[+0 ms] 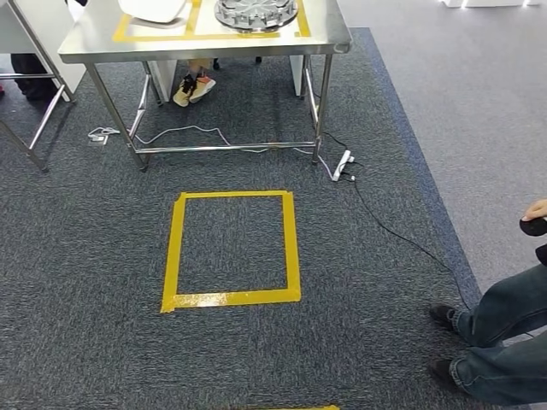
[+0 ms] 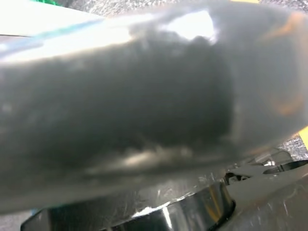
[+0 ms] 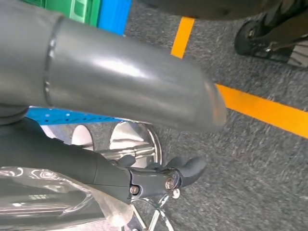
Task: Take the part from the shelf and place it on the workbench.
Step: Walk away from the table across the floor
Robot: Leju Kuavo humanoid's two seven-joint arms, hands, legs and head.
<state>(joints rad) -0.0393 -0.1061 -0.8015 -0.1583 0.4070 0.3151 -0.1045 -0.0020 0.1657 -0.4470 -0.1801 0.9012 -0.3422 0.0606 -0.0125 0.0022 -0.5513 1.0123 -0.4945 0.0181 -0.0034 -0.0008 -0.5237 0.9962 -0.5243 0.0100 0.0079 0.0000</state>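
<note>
Right hand (image 3: 152, 163) fingers empty

right hand (image 3: 120, 139): thick smooth grey thumb, darker slim fingers (image 3: 181, 171) beside it with silver screws; left hand (image 2: 120, 115): blurred glossy grey.

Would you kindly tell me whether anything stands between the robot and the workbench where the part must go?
Nothing visible blocks the way. The carpet up to the workbench carries only a flat yellow tape square. The power strip lies by the bench's right leg, and a person's legs are off to the right.
</note>
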